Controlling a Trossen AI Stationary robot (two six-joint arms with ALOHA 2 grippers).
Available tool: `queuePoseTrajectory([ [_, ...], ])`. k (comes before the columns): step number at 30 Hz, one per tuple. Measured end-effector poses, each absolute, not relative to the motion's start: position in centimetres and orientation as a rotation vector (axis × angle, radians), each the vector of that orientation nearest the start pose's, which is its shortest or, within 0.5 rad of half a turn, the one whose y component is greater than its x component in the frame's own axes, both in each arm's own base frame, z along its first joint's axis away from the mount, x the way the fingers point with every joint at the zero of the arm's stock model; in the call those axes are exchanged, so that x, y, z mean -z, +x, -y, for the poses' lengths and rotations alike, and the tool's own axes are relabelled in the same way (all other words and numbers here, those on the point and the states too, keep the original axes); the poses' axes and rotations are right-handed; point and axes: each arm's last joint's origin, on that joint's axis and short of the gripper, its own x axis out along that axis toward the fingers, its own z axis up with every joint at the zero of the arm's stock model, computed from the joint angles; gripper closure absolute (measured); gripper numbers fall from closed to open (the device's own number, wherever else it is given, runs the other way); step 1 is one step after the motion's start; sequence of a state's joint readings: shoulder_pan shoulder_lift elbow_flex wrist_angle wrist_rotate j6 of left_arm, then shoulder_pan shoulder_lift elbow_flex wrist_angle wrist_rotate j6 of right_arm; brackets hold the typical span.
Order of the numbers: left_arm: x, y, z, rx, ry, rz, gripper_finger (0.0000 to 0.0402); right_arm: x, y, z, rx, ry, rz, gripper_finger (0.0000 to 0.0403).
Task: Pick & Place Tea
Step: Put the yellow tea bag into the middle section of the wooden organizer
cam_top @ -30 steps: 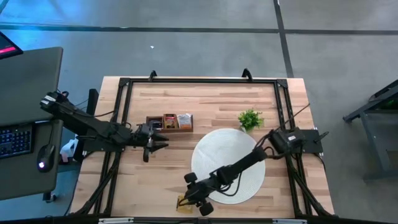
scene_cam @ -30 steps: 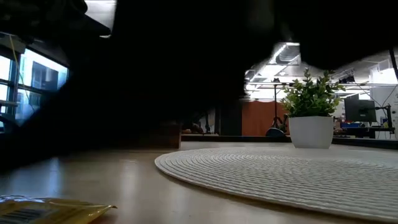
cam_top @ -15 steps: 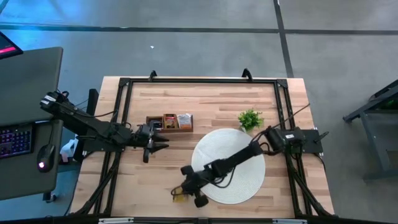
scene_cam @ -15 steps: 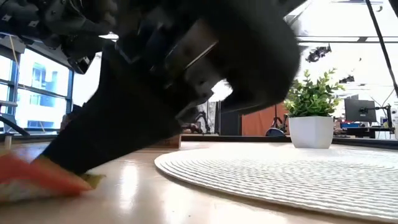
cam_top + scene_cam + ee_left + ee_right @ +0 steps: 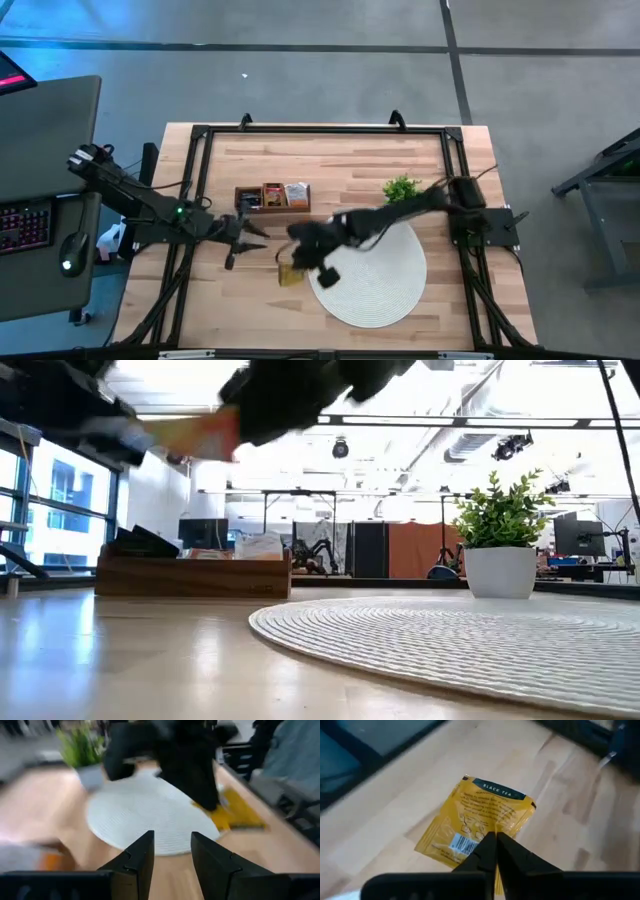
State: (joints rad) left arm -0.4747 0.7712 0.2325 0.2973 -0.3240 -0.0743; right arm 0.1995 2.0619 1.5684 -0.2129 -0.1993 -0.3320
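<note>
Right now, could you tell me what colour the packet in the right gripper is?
Yellow, with a dark band reading "Black Tea"; the packet shows best in the right wrist view.

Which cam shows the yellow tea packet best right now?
Right wrist view: the yellow tea packet is large in mid-frame, label and barcode legible, pinched by the right gripper. The high view shows a small yellow patch beside the white mat. Low and left wrist views show only blurred yellow-orange.

Grey floor [image 5: 300, 60], desk [image 5: 40, 190] (keyboard), windows [image 5: 60, 500]
</note>
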Motion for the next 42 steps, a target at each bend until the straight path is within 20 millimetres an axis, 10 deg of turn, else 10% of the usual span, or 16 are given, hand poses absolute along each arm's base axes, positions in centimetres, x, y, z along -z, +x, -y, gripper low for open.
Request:
queuePoseTrajectory([
  [7,-19.4,14.5,7.1,-0.049,0.440,-0.187,0.0275,-25.5,44.1,-2.3,-0.630,-0.108,-0.486,0.0398],
  [18,-19.0,14.8,7.5,-0.119,0.710,-0.224,0.0275,-20.7,43.1,3.8,-0.474,0.159,-0.375,0.0398],
  [42,-20.1,15.6,7.7,-0.213,0.793,-0.134,0.0275,-21.6,43.6,3.9,-0.395,0.186,-0.265,0.0400],
])
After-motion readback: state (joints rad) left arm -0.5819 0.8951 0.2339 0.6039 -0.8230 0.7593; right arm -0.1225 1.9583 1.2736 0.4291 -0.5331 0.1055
